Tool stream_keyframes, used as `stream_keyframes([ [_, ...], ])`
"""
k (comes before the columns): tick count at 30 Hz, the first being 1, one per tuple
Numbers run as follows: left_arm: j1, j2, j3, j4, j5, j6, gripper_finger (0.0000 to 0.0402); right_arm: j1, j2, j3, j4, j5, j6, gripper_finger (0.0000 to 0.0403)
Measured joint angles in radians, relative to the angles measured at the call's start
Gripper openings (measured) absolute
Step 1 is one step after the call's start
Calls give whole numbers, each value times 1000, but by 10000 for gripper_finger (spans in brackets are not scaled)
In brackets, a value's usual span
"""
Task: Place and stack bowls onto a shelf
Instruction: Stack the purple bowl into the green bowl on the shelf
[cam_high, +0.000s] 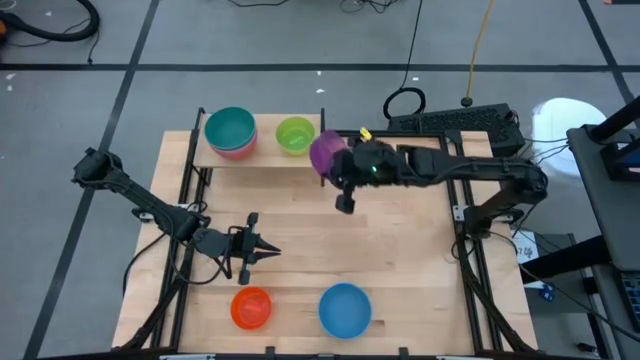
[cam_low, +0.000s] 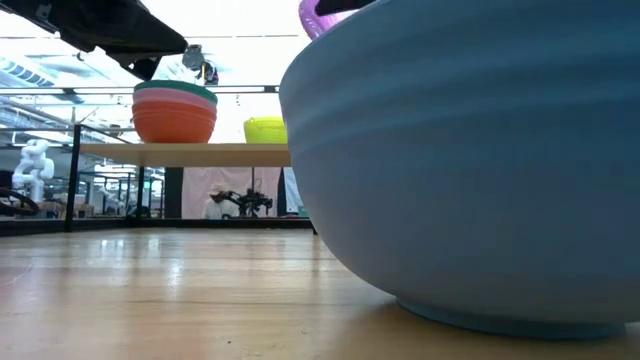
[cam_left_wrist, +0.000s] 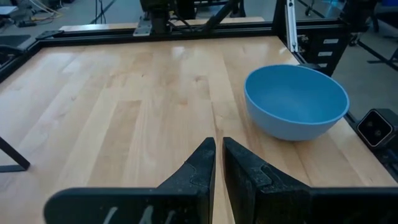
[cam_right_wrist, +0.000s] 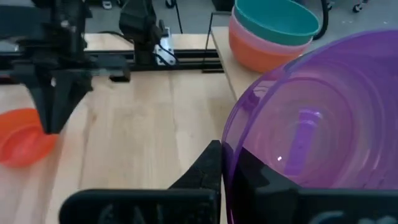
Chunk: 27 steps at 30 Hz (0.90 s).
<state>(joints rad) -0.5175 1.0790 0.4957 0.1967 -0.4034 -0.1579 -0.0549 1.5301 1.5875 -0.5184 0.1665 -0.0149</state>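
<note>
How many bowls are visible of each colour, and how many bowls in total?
teal bowl: 1
pink bowl: 1
orange bowl: 1
green bowl: 1
purple bowl: 1
blue bowl: 1
red bowl: 1
Total: 7

A robotics lab is indicated by the black metal frame (cam_high: 470, 250) bolted around the light-wood table (cam_high: 400, 260), the keyboard (cam_high: 455, 122) and cables lying on grey floor tiles beyond the table, and more robot equipment (cam_low: 240, 201) seen behind it.

Right pincer (cam_high: 341, 172) clamped (left pincer (cam_high: 270, 254) closed).
</note>
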Motion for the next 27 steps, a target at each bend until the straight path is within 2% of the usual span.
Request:
stream_keyframes([
  [10,0,0,0,-14,0,-29,35,-146,169,232,-70,-129,-104,0],
  [17,0,0,0,-14,-1,-31,35,-208,340,396,-63,-139,-244,0],
  [27,-1,0,0,-23,0,-52,35,-275,467,426,-33,-138,-359,0],
])
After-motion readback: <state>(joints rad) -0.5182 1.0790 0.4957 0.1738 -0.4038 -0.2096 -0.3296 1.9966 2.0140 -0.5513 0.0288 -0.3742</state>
